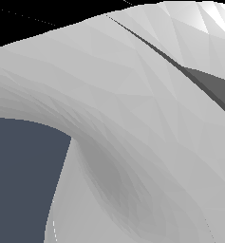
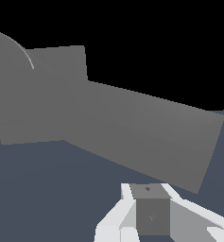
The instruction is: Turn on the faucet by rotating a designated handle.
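Up close, the white arm (image 1: 133, 118) blocks nearly all of the exterior view, leaving only a patch of dark blue-grey floor (image 1: 23, 175) and a strip of black background. In the wrist view, the gripper (image 2: 151, 212) sits nearest, its opening impossible to judge; just beyond, the handle (image 2: 151, 137) runs from the faucet (image 2: 38, 94) against black.

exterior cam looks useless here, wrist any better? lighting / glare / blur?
Exterior view: almost wholly filled by a glossy white faceted robot arm surface, with a bright highlight in one corner and soft shading in its folds; no faucet visible. Wrist view: sharp, flat even light, no glare; the matte grey faucet block and its long grey handle bar show without cast shadows; only part of the white gripper shows.
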Motion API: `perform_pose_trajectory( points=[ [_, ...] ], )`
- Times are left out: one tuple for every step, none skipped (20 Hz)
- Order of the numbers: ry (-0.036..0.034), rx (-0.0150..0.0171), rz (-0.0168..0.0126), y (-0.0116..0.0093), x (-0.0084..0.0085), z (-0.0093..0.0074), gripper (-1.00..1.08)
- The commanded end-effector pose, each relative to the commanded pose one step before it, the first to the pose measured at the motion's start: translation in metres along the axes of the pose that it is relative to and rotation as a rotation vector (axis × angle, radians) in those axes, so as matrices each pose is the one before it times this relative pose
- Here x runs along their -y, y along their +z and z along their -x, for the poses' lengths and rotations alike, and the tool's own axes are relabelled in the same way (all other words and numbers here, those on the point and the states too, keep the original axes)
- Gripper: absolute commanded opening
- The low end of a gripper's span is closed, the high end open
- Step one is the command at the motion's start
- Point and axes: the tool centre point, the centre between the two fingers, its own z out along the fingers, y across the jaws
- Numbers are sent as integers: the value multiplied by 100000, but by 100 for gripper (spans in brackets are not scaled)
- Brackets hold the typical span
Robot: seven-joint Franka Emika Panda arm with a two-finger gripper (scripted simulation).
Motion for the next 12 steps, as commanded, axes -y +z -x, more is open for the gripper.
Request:
perform_pose_trajectory(
  points=[
    [347,-52,200,21,-96,-682,-100],
    [-111,-107,-12,5,-45,-375,-100],
    [-99,-95,-11,7,-47,-368,-100],
    [-111,-107,-12,4,-44,-371,-100],
    [-99,-95,-11,6,-46,-364,-100],
    [-111,-107,-12,4,-43,-368,-100],
    [-99,-95,-11,6,-45,-360,-100],
    [-99,-95,-11,6,-45,-358,-100],
    [-111,-106,-13,4,-42,-362,-100],
    [-86,-82,-10,9,-47,-348,-100],
    [-111,-106,-13,4,-41,-358,-100],
    [-99,-95,-12,6,-43,-351,-100]
  ],
)
